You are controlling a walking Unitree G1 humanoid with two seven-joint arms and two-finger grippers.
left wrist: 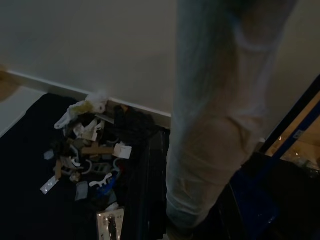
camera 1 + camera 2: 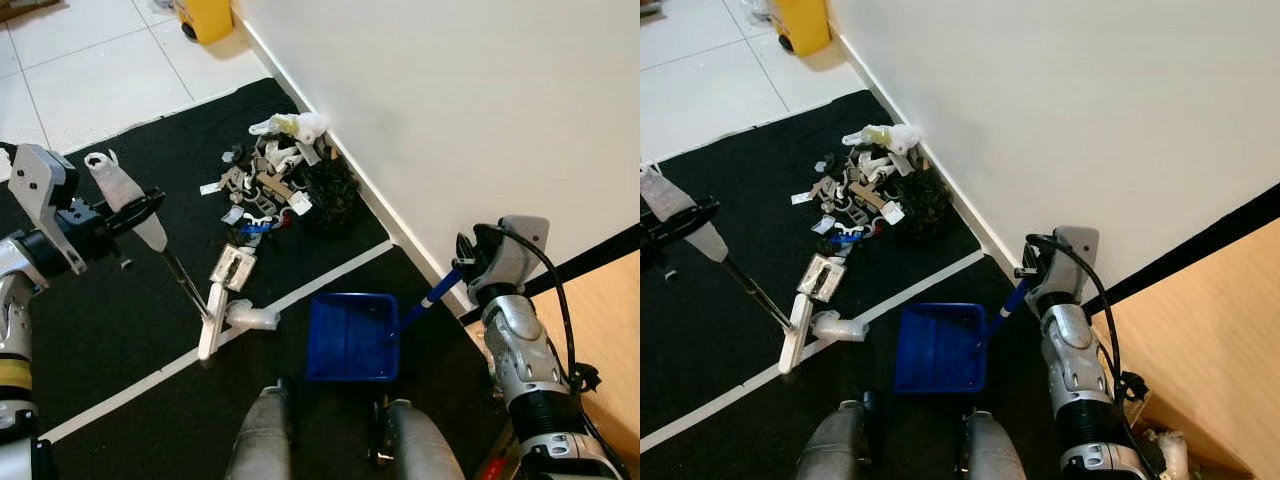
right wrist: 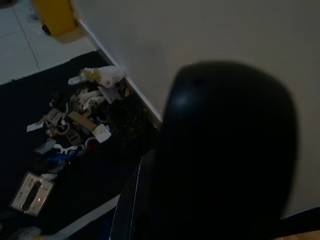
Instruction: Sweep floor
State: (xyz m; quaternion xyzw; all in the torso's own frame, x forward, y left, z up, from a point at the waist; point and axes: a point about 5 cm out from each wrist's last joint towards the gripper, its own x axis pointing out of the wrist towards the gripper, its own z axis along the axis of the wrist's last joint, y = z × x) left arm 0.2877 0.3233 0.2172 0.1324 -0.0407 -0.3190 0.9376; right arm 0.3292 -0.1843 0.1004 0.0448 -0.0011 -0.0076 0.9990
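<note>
Left eye view: black floor mat (image 2: 120, 340) runs up to a white wall (image 2: 450, 110) on the robot's right, with a white stripe (image 2: 300, 290) crossing it diagonally; pale floor tiles (image 2: 70, 70) and a yellow bin (image 2: 205, 18) lie beyond the mat's far edge. Open mat lies to the left of the debris pile (image 2: 275, 185), which sits against the wall's base: mixed white, tan and black scraps, with a flat white packet (image 2: 232, 266) and a clear wrapper (image 2: 250, 316) nearer the robot. Left pincer (image 2: 135, 212) is clamped on the broom handle (image 2: 130, 200), wrapped in white; the broom head (image 2: 210, 322) rests on the mat just beside the wrapper. Right pincer (image 2: 470, 262) grips the blue handle of the dustpan (image 2: 350, 337), which lies flat on the mat on the near side of the stripe; its tray looks bare.
</note>
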